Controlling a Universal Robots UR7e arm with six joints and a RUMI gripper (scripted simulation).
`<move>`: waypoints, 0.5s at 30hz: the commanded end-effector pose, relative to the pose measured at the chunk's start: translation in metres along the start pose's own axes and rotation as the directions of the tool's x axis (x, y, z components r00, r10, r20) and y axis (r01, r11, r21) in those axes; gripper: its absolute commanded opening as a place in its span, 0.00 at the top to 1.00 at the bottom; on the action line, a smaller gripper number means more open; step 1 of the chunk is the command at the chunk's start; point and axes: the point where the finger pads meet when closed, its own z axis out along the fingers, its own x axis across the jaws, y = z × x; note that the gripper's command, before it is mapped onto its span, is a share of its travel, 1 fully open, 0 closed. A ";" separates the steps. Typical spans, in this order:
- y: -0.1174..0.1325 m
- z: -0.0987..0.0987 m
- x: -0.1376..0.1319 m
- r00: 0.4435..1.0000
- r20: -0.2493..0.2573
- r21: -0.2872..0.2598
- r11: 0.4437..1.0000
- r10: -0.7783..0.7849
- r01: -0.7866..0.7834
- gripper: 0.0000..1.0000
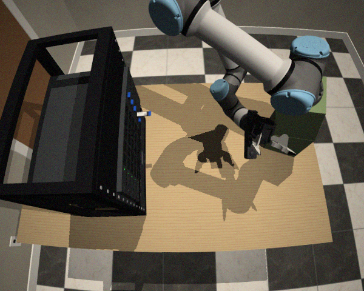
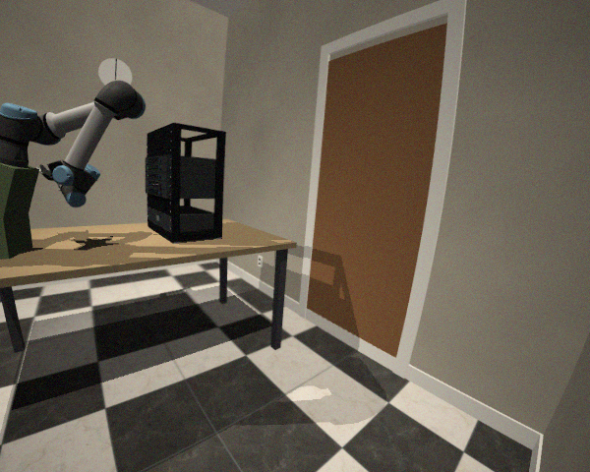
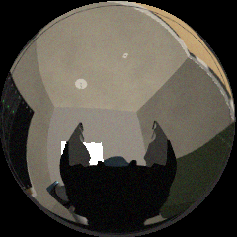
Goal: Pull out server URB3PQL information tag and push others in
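Note:
The black rack [image 1: 104, 131] [image 2: 176, 183] [image 3: 19, 143] stands upright on the table, holding several dark servers. In the top view one information tag [image 1: 142, 114] sticks out of the rack's front, white on top with a blue end. Several other blue tag ends [image 1: 128, 94] [image 1: 131, 101] [image 1: 134, 108] [image 1: 139, 119] sit close to the front, three above it in the picture and one below. No service tag print is readable. My gripper [image 1: 275, 150] [image 3: 118, 122] is open and empty, well away from the rack's front, near the green pedestal.
The green pedestal [image 1: 301, 131] [image 2: 20, 203] [image 3: 207, 173] stands at the table end opposite the rack and carries the arm. The wooden table [image 1: 238, 228] [image 2: 255, 238] lies under both. A brown door [image 2: 377, 177] is in the wall beyond the rack.

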 end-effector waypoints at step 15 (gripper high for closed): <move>-0.016 -0.010 0.020 0.994 -0.107 0.050 0.998 -0.031 0.036 0.00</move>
